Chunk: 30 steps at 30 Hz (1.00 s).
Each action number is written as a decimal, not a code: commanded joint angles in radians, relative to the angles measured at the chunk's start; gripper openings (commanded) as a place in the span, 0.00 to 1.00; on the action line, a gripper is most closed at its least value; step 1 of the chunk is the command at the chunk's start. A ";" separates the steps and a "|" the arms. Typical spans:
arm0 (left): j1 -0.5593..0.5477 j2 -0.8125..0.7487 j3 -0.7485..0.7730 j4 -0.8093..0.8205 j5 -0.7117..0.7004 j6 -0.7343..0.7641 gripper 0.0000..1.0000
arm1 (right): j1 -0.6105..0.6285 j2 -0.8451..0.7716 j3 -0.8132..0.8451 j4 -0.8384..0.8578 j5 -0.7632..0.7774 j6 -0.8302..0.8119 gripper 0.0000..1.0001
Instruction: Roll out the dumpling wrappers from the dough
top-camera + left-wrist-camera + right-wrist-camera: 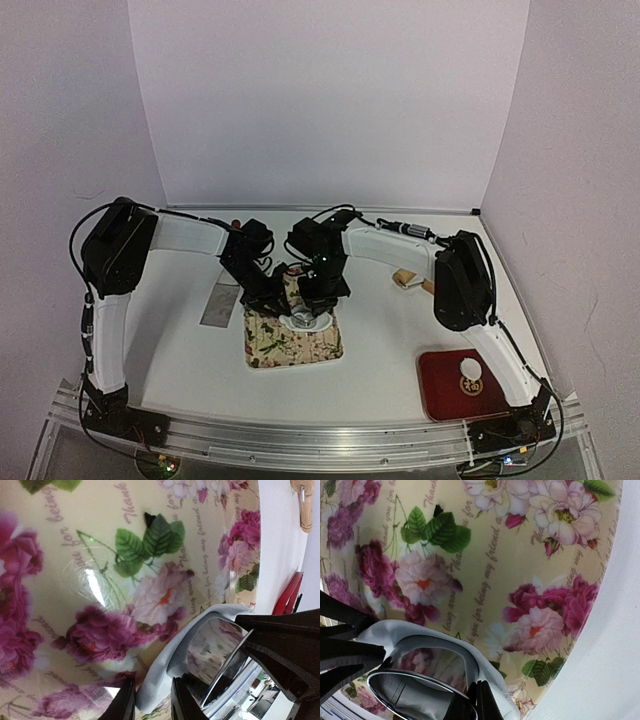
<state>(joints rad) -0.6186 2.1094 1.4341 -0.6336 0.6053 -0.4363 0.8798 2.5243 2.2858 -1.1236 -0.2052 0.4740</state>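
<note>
A white dough sheet (300, 322) lies on the floral mat (290, 350) with a metal ring cutter (305, 318) standing in it. My left gripper (272, 296) pinches the sheet's raised edge (160, 677), which sits between its fingers (122, 700) beside the cutter (215, 645). My right gripper (318, 298) is shut on the cutter's wall; its fingers (481, 697) clamp the rim (420, 680). Dough (385, 630) curls up around the ring. Any disc inside the ring is hidden. A small white round dumpling wrapper (470, 371) lies on the red tray (445, 395).
A wooden rolling pin (408, 279) lies right of the mat; its end shows in the left wrist view (302, 505). A grey flat piece (220, 305) lies left of the mat. The red tray's edge (287, 595) is at the near right.
</note>
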 commanded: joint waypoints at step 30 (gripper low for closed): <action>0.013 -0.189 -0.184 0.053 -0.117 -0.040 0.00 | 0.015 0.208 0.044 -0.249 0.177 0.054 0.00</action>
<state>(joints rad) -0.6205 2.0100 1.2983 -0.5732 0.5240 -0.4616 0.8997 2.5977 2.4185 -1.2392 -0.1054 0.5121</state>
